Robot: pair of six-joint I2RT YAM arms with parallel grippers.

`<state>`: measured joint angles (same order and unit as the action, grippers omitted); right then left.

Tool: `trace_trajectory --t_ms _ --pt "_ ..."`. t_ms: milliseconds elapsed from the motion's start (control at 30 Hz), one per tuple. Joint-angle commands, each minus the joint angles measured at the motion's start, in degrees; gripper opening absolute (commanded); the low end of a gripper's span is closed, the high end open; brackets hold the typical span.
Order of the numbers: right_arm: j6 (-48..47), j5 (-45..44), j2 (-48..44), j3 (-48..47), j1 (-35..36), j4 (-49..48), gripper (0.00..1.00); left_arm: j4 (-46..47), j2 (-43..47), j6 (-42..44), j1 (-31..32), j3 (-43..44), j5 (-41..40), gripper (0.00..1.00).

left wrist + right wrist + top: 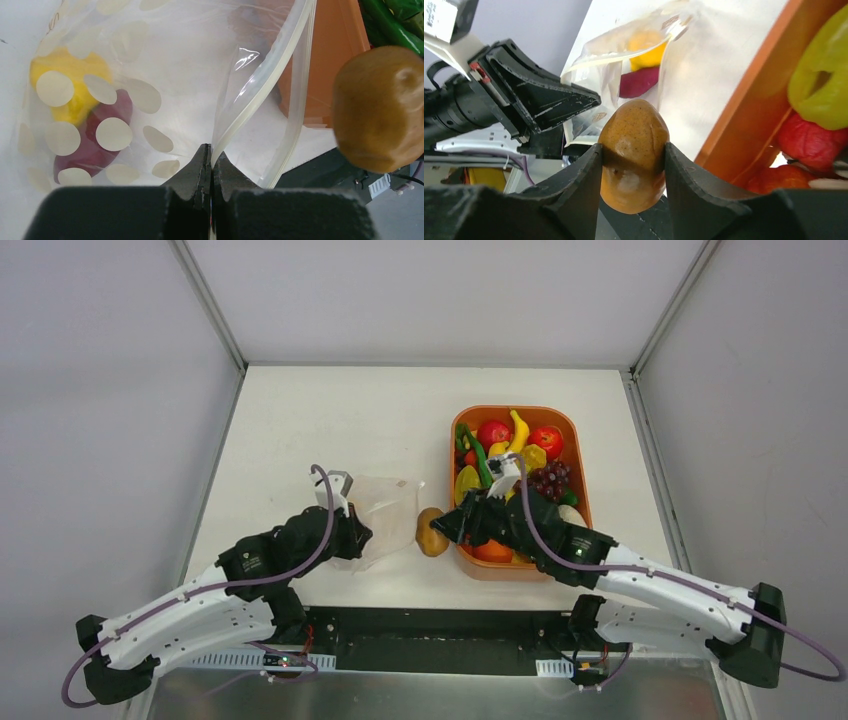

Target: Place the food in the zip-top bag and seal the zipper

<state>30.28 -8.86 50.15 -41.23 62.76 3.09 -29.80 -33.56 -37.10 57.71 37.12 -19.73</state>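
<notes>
While both arms are reaching inward over the white table (pixel 330 420), the right gripper (pixel 442 530) (pixel 633 148) is grasping a brown toy potato (pixel 431 532) (pixel 634 125), its two dark fingers pressing on the potato's opposite flanks. Seen from above, the potato is hanging in the gap between the zip-top bag (pixel 385 505) on its left and the orange tray (pixel 583 470) on its right. Its long axis is running roughly from the near edge of the table toward the far edge. In the right wrist view, one rounded end is sticking out past the fingertips and pointing toward the bag (pixel 609 65).

The left gripper (pixel 350 520) (pixel 211 156) is clenched on the near lip of the bag (pixel 165 55), right at the zipper (pixel 260 90). The zipper's two pale strips are drawing together as they run away from the fingers, but the mouth is gaping. That mouth is facing right, toward the potato (pixel 380 107) and the tray wall (pixel 330 50) behind it.

Inside the dotted bag, a yellow piece (pixel 75 62) (pixel 649 50) and a dark red piece (pixel 92 152) (pixel 639 82) are lying side by side, touching, deep at the closed end.

More food is sitting in the tray (pixel 744 100), including purple grapes (pixel 550 480) and a yellow banana (pixel 519 430).
</notes>
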Motion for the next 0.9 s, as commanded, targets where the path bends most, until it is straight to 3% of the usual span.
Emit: trace_trajectory --t_ms 0,233,533,733,867 --pt "-2.3 5.5 3.4 -3.2 0.8 -9.8 0.20 0.8 -1.3 0.3 0.1 3.1 3.1 0.00" --pt "-3.4 4.5 10.5 -6.1 1.8 -12.9 0.20 2.7 -1.6 0.5 0.2 3.1 6.2 0.00" --pt "-6.0 -5.2 16.9 -7.7 2.0 -15.7 0.22 2.9 -2.6 1.2 0.2 5.8 10.6 0.00" --pt "-11.3 -8.2 19.1 -7.7 2.7 -21.5 0.26 0.5 -0.8 1.8 0.2 8.7 9.1 0.00" --pt "-14.0 -7.4 20.8 -9.9 3.2 -20.2 0.45 -0.5 0.4 1.9 0.2 9.3 6.2 0.00"
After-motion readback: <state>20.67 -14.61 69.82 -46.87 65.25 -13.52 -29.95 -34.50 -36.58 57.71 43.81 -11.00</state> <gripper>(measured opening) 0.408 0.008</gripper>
